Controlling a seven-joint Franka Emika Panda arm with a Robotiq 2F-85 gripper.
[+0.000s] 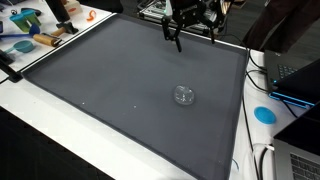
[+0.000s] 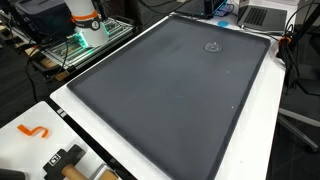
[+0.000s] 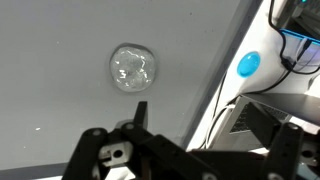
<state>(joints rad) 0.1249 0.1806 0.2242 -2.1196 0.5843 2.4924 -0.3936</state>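
Note:
A small clear, rounded glass-like object [image 1: 184, 96] lies on the dark grey mat [image 1: 110, 90]; it also shows in the other exterior view [image 2: 212, 46] and in the wrist view [image 3: 133, 69]. My gripper [image 1: 183, 38] hangs above the mat's far edge, well away from the object. In the wrist view the gripper [image 3: 215, 125] stands open with nothing between its black fingers [image 3: 140, 112]. The clear object lies ahead and to the left of the jaws, untouched.
A blue disc [image 1: 264, 114] lies on the white table beside the mat's right edge, with cables and laptops [image 1: 300, 75] near it. Tools and clutter [image 1: 30, 35] sit at one corner. An orange hook [image 2: 33, 130] lies on the white table [image 2: 30, 150].

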